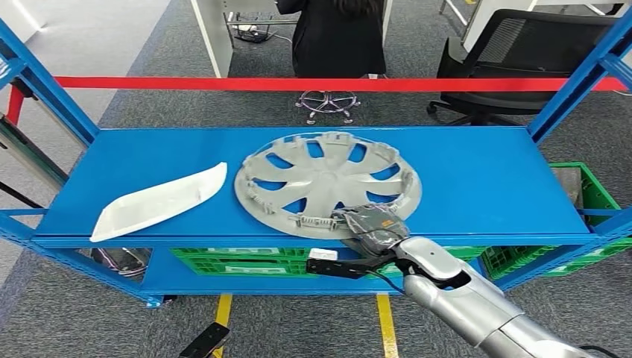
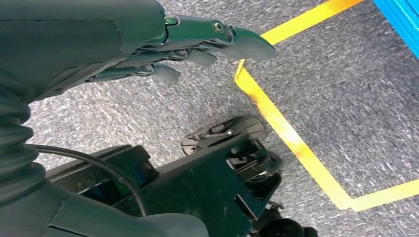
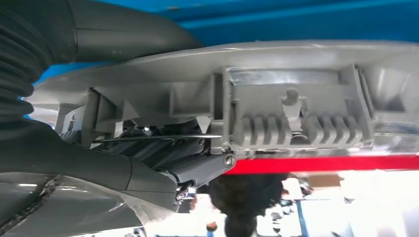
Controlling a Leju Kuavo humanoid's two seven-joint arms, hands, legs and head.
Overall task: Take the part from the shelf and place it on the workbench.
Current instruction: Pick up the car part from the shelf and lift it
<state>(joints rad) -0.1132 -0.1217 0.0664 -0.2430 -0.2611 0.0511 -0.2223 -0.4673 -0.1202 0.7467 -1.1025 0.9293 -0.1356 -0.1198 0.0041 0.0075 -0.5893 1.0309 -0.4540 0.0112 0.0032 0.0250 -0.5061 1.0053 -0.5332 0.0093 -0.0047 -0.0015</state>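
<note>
A grey wheel cover (image 1: 328,179) lies face down on the blue shelf (image 1: 484,179), its near rim at the shelf's front edge. My right hand (image 1: 373,227) grips that near rim from the front. In the right wrist view the thick thumb (image 3: 123,34) lies on one face of the wheel cover (image 3: 296,98) and the dark fingers (image 3: 163,158) press the ribbed inner side. My left hand (image 2: 148,44) hangs over the carpet with its fingers stretched out and nothing in them.
A long white panel (image 1: 160,201) lies on the shelf left of the cover. Blue uprights stand at the shelf's corners, with a red tape (image 1: 223,83) behind. Green crates (image 1: 589,194) sit below and right. A seated person (image 1: 335,37) and an office chair (image 1: 522,52) are beyond.
</note>
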